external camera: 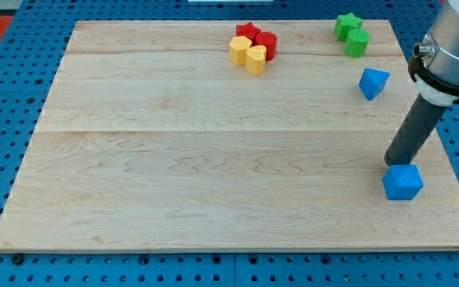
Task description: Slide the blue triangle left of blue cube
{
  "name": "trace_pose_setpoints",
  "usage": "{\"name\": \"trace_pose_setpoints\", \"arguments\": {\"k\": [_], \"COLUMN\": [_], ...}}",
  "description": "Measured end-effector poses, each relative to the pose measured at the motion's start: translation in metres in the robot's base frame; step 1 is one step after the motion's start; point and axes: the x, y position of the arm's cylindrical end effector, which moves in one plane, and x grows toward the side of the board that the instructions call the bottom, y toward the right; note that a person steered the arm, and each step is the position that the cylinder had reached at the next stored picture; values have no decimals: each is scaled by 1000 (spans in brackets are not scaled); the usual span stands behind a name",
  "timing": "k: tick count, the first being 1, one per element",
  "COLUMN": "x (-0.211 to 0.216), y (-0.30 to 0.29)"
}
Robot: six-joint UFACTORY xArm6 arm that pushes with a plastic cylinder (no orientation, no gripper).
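Note:
The blue triangle (pixel 373 82) lies on the wooden board near the view's right edge, in the upper part. The blue cube (pixel 403 182) lies lower down at the view's right. My tip (pixel 391 161) rests on the board just above and left of the blue cube, touching or nearly touching its upper left corner. The triangle is well above the tip, apart from it.
A green star (pixel 347 25) and a green cylinder (pixel 358 43) sit at the top right. A cluster of a red star (pixel 248 33), a red cylinder (pixel 266 44), a yellow hexagon (pixel 239 50) and a yellow heart (pixel 256 59) sits at top centre. The board's right edge (pixel 445 151) is close.

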Motion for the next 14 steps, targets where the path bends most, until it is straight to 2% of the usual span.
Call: {"name": "trace_pose_setpoints", "arguments": {"k": [2,4,5,6,7,9,10,11,12,14], "x": [28,28,-5,-63,-116,-179,-177,-171,-171,-169], "y": [0,0,18,65,84,84,76,31,12,4]}}
